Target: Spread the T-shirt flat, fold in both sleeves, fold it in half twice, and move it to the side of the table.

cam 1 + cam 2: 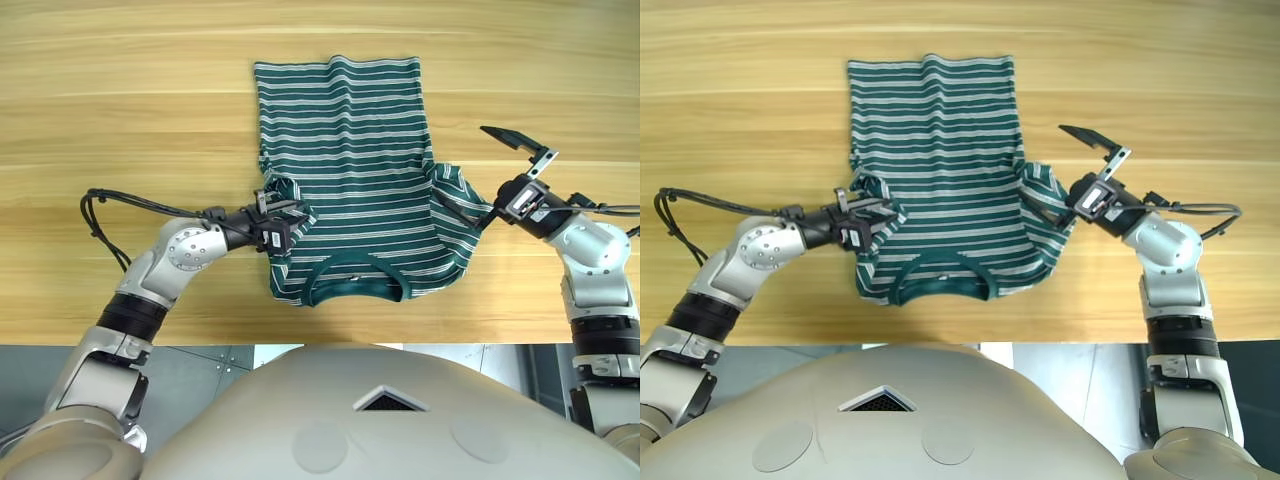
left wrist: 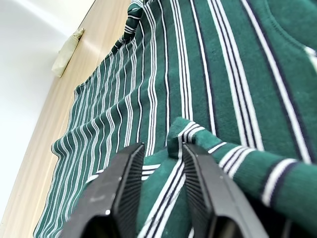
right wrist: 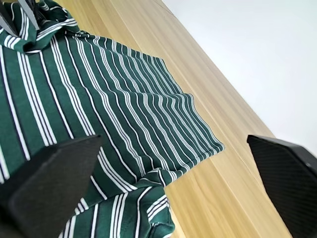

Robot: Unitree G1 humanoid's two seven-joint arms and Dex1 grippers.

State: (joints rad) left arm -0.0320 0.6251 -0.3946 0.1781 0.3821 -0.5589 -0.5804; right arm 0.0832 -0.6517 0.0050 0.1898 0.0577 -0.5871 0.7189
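Wood boards make up the light brown table (image 1: 120, 60), which takes up most of the head view. The T-shirt (image 1: 345, 140) lies in the middle of the frame. It is green with thin white stripes. Its neck hole (image 1: 355, 278) is near the bottom of the frame and its hem is near the top.

The shirt looks soft, light and floppy. It will not break, but it will bunch up and wrinkle if it is pulled from one spot. It may also slide a bit on the smooth wood. I think the best places to grab are the sleeve ends and the corners, with only a little cloth in each pinch.

The left arm comes in low from the lower left, bent at the elbow. The left gripper (image 1: 290, 215) has its fingers pressed close on a fold of the left sleeve (image 2: 198, 136), which sits on top of the shirt's body.

The right arm comes up from the lower right. The right gripper (image 1: 480, 175) is spread very wide. One finger points up over the table, and the other is down by the right sleeve (image 1: 455, 195), which is bunched up.
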